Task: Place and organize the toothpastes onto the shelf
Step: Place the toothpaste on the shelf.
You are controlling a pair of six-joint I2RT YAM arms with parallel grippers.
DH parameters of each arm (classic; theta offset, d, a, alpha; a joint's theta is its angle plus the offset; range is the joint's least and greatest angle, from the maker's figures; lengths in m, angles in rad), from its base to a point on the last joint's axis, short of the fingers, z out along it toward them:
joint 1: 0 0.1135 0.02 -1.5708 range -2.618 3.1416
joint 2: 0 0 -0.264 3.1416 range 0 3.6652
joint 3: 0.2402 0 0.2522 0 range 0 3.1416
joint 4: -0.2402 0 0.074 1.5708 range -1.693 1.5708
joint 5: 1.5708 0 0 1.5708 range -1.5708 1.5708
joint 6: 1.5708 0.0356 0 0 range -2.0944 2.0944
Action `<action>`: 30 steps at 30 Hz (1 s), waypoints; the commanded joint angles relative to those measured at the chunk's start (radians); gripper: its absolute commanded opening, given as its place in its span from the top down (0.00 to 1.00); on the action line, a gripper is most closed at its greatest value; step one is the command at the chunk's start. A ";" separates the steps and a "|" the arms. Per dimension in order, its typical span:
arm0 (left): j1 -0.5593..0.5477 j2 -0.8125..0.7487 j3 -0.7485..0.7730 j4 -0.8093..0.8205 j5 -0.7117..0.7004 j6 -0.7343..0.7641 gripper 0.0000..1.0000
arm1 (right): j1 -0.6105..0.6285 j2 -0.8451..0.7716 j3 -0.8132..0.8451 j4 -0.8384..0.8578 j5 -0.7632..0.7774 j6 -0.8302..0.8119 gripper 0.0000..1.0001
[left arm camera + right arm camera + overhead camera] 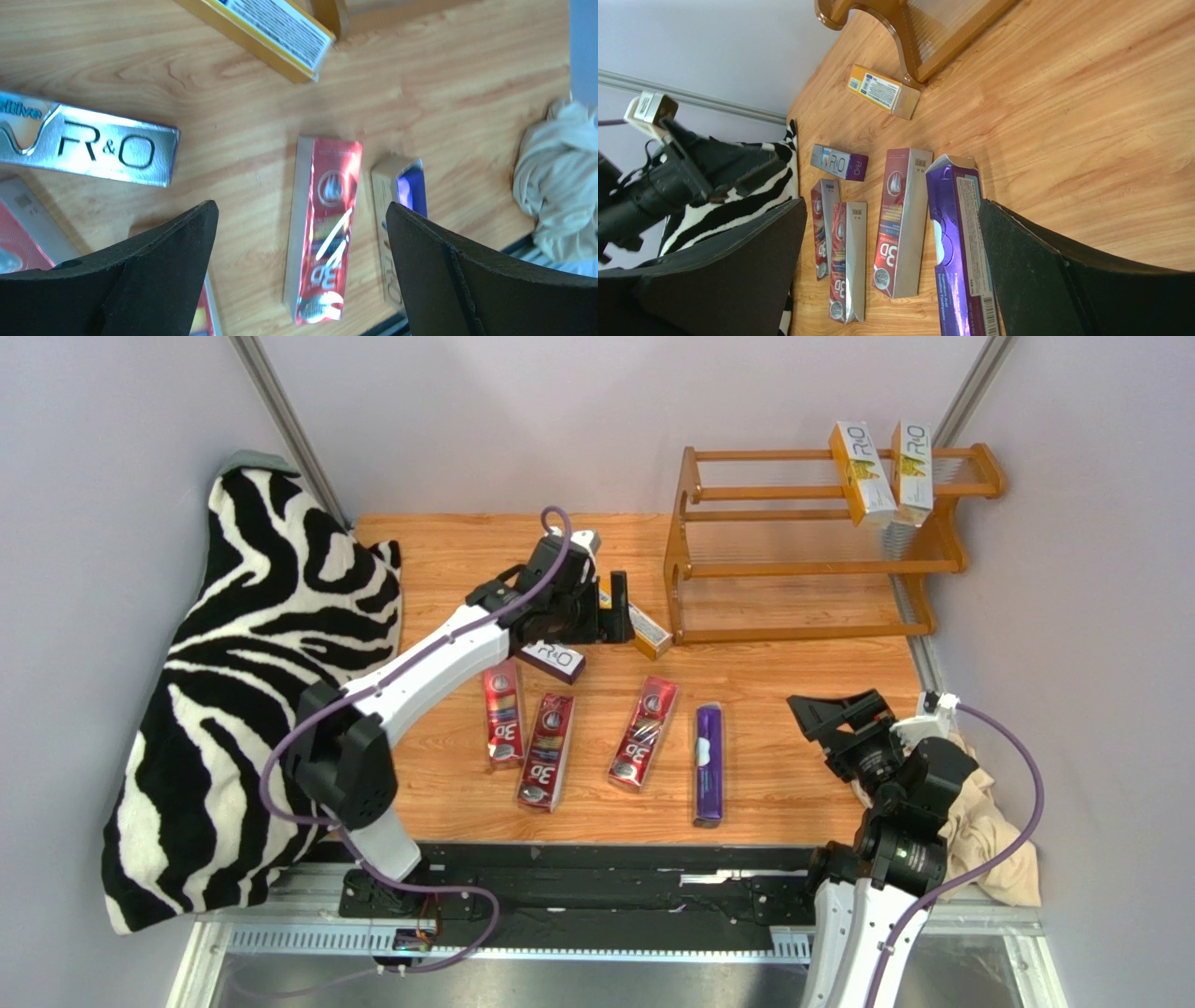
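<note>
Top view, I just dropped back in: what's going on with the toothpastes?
Two yellow-white cartons stand at the shelf's right end. The left arm hovers with open jaws over a purple R&O carton, beside an orange-yellow carton near the shelf's foot. Three red cartons and a purple carton lie on the table. The right arm sits by the right edge, jaws open and empty.

Bright, even, soft light fills all 3 views. Shadows on the orange-brown wooden tabletop (786, 686) are faint and short. In the left wrist view, white glare streaks the foil of the glossy red toothpaste carton (324, 231), and the left gripper's black fingers (161, 280) look slightly soft at the lower edge.
</note>
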 commanded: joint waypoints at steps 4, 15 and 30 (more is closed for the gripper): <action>0.065 0.286 0.244 -0.080 0.039 -0.159 0.01 | -0.003 -0.013 0.011 -0.073 -0.017 -0.069 0.01; 0.088 0.574 0.538 -0.163 0.021 -0.254 0.01 | -0.002 -0.033 0.026 -0.129 -0.037 -0.132 0.01; 0.136 0.878 0.900 -0.261 0.062 -0.286 0.01 | -0.003 -0.073 0.025 -0.187 -0.060 -0.170 0.01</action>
